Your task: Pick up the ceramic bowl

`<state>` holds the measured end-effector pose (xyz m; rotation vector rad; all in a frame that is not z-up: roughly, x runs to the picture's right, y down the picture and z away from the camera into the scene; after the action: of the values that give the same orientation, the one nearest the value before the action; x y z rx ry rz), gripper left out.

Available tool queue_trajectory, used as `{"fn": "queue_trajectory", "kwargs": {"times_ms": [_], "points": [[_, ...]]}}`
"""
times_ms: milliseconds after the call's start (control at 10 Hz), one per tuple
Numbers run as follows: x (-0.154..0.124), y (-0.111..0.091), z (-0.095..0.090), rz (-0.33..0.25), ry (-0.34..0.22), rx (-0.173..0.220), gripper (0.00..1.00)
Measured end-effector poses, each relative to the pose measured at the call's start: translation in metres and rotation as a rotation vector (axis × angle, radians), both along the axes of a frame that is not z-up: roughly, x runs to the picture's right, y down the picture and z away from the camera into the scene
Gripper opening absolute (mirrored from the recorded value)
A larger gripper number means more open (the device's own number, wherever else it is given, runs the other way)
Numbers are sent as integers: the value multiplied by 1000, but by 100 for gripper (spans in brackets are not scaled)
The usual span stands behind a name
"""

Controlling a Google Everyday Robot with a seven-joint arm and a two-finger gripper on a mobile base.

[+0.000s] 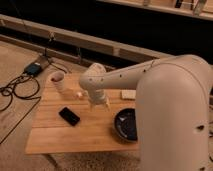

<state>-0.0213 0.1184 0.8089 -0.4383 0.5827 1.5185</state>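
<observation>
I see my two-finger gripper [99,103] hanging spread wide and empty over the middle of the pale wooden table [60,136], with the round, glossy navy-black ceramic bowl [126,125] lying near it toward the lower right of the frame.

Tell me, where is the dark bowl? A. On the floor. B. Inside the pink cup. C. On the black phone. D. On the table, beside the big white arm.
D: the ceramic bowl sits on the wooden table at the picture's right, apart from the phone and cup; the open gripper hangs over the table's middle, holding nothing.
</observation>
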Motion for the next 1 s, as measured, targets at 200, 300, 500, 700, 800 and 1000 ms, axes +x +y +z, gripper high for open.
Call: {"fn": "queue_trajectory", "kwargs": {"times_ms": [200, 300, 500, 700, 800, 1000], "points": [[15, 7, 7, 17, 39, 0, 65], [22, 11, 9, 27, 58, -3, 65], [32, 19, 11, 52, 90, -9, 65], [41, 25, 14, 83, 118, -9, 65], [45, 27, 15, 97, 132, -10, 65], [53, 32, 18, 121, 155, -15, 65]]}}
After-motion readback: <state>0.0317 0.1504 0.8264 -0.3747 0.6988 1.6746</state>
